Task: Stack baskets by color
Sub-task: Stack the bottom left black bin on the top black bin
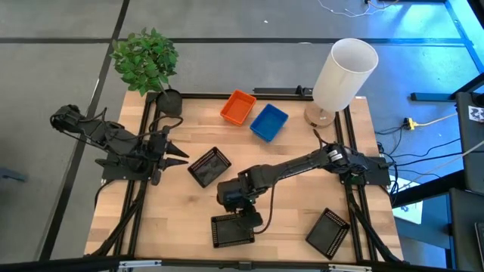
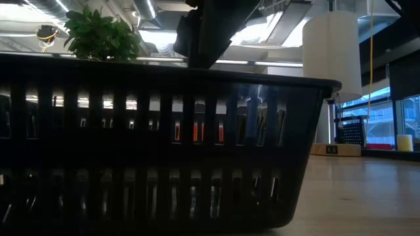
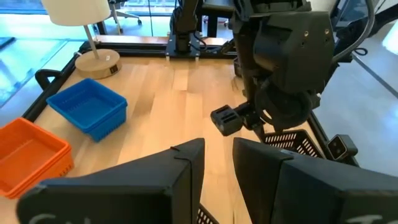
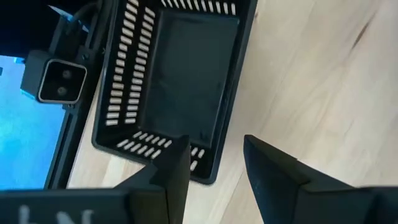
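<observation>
We see open counter [image 1: 302, 204] btwn front black baskets; right arm [image 1: 291, 168] blocks centre, lamp [image 1: 342, 74] & plant [image 1: 145, 59] crowd back.

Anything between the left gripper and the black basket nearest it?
Nothing: high view shows bare wood between the left gripper and that black basket.

Right pincer [image 1: 243, 221] hangs above a basket [image 1: 231, 230] at the table's [image 1: 302, 227] front edge.

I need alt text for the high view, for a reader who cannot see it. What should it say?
Seen from above, the right gripper hangs open over a black basket at the wooden table's front edge. Two more black baskets, a stack of orange baskets and a stack of blue baskets lie separately; the left gripper waits at the left.
</observation>
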`<action>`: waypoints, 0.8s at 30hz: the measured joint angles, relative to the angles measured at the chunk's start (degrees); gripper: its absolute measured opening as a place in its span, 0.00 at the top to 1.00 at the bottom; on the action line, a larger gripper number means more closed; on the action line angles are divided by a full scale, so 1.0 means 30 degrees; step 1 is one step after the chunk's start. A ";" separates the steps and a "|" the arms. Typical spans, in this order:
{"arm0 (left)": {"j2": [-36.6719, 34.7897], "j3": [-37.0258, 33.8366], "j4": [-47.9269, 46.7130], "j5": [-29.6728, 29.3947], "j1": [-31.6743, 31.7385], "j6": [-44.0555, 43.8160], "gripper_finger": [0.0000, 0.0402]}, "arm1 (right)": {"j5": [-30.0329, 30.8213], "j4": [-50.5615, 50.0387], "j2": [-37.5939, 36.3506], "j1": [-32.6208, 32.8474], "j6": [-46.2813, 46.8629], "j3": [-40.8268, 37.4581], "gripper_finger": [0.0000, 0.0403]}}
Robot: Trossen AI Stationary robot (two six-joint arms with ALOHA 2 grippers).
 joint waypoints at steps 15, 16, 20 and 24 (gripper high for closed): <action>-0.0002 0.0000 0.0043 -0.0011 -0.0007 -0.0005 0.81 | -0.0774 0.1252 0.1742 -0.0007 -0.1108 0.0007 0.63; -0.0002 0.0000 0.0044 -0.0015 0.0000 -0.0005 0.81 | -0.0950 0.1414 0.1862 -0.0007 -0.1245 0.0007 0.63; -0.0002 0.0000 0.0051 -0.0015 0.0000 -0.0022 0.81 | -0.1114 0.1891 0.2385 0.0000 -0.1861 0.0007 0.63; -0.0002 0.0000 0.0051 -0.0021 0.0000 -0.0019 0.81 | -0.0777 0.1966 0.2454 -0.0051 -0.2012 0.0017 0.68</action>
